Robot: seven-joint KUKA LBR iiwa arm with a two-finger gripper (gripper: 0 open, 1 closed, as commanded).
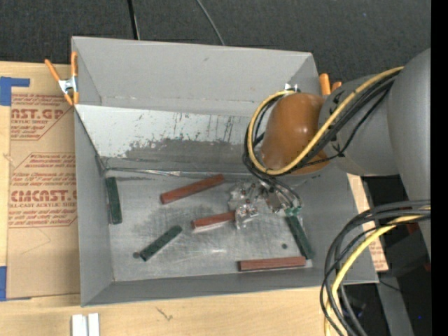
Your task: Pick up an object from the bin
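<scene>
- Farthest to the left of the gripper (pixel 243 213), a dark green stick (pixel 112 200) lies flat against the left wall of the bin (pixel 89 257), well apart from everything else.
- Nearer, to the gripper's lower left, a second green stick (pixel 159 243) lies slantwise on the floor, touching nothing.
- Up and to the left of the gripper, a long brown stick (pixel 192 189) lies tilted, with its right end near the gripper.
- Just left of the gripper lies a short brown stick (pixel 212 222). Its right end reaches the gripper's tip and seems to touch it, so I judge this to be the thing being picked.
- The gripper itself sits low over the floor, under the arm's orange cover (pixel 297 128). Whether it is open or closed, and whether it clasps the short stick's end, cannot be told.
- Just right of the gripper, a third green stick (pixel 300 235) runs down and away. Farther to the lower right, another brown stick (pixel 271 263) lies flat by the front wall.
- Judging from this, the step in hand is the grasp, with no lift yet.
- The next move calls for a firm hold on the short stick's end and then a straight rise. A hold at one end may let the stick droop or slip, and the third green stick nearby must not be snagged.
</scene>
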